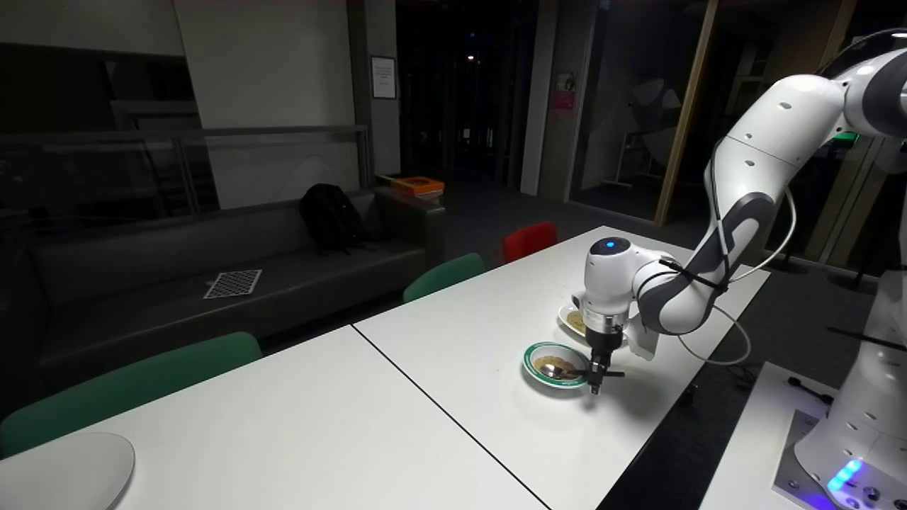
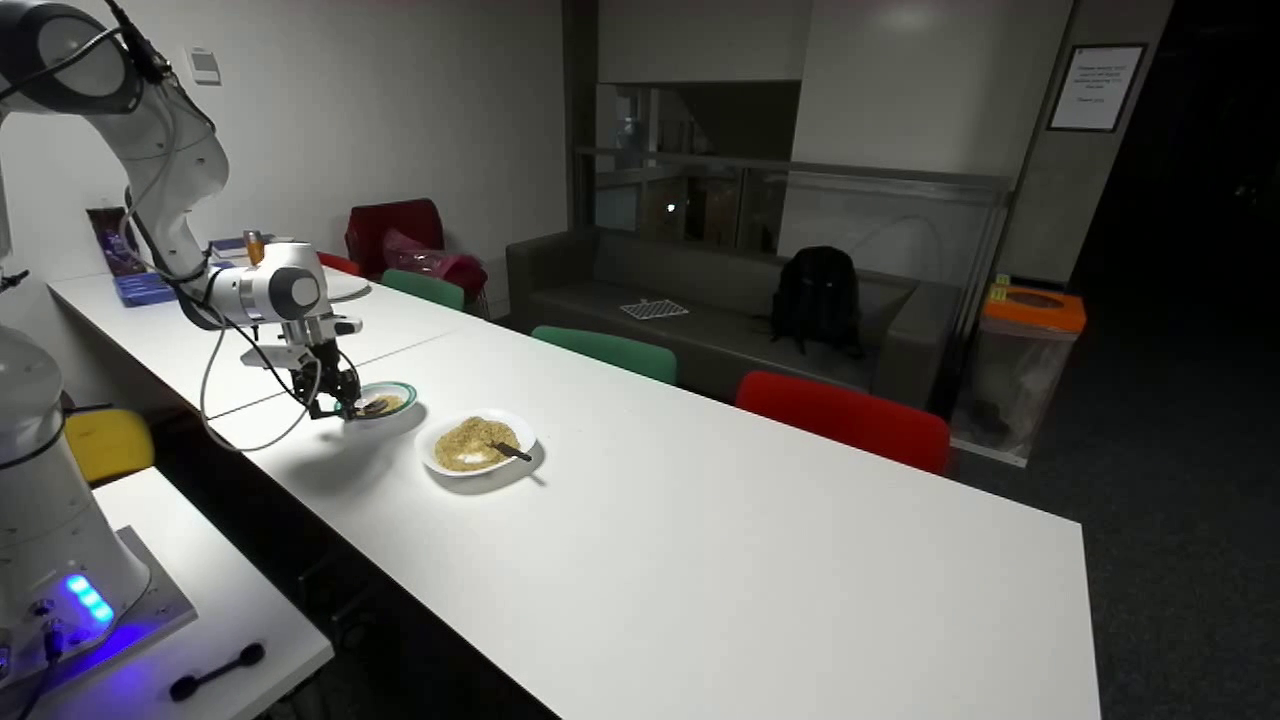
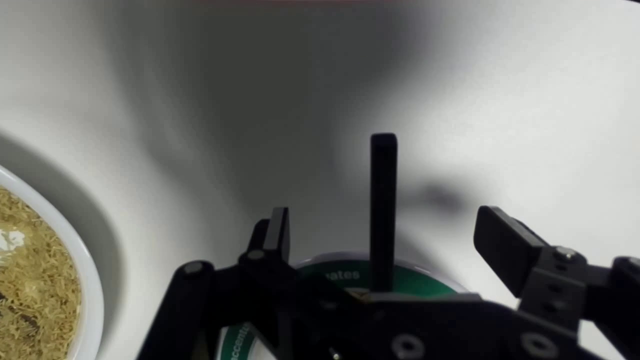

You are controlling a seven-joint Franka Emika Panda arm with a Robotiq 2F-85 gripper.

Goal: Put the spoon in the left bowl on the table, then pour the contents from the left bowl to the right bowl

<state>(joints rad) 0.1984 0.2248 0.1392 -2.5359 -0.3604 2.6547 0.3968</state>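
1. Claw (image 3: pixel 382 220), lower half of wrist view: spread wide, holding nothing.
2. Spoon (image 3: pixel 383 205): dark handle between the fingers, touching neither; head inside green-rimmed bowl (image 1: pixel 549 382), right of centre in an exterior view.

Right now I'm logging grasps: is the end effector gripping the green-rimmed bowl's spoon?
No, the wrist view shows both fingers clear of the spoon handle.

Wrist view: white bowl (image 3: pixel 91 290) cropped, green-rimmed bowl (image 3: pixel 422 281) part-hidden.
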